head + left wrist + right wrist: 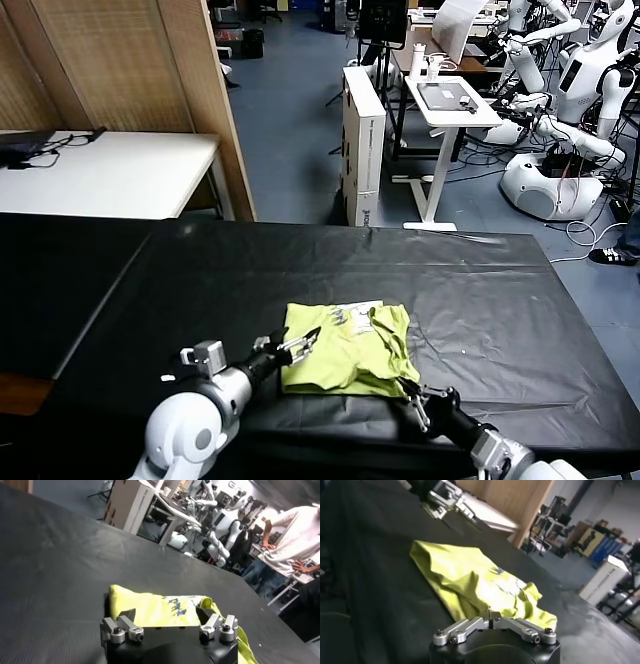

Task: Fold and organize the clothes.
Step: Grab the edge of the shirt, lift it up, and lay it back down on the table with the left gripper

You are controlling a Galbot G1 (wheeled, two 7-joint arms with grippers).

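The lime yellow-green T-shirt [348, 350] lies folded in a compact rectangle near the front edge of the black table [480, 300], its small white-grey print facing up at the far side. My left gripper [304, 343] is open at the shirt's left edge. In the left wrist view its fingers [128, 615] stand wide apart with the shirt [155, 607] between and beyond them. My right gripper [414, 393] is shut at the shirt's near right corner. In the right wrist view its tips [490, 614] meet right at the cloth edge [465, 580]; I cannot tell whether cloth is pinched.
A white table [110, 170] and a wooden partition [150, 70] stand back left. Behind the black table are a white standing desk [450, 100], a cardboard box [363, 150] and other white robots [560, 150]. A person [295, 535] stands beyond the table.
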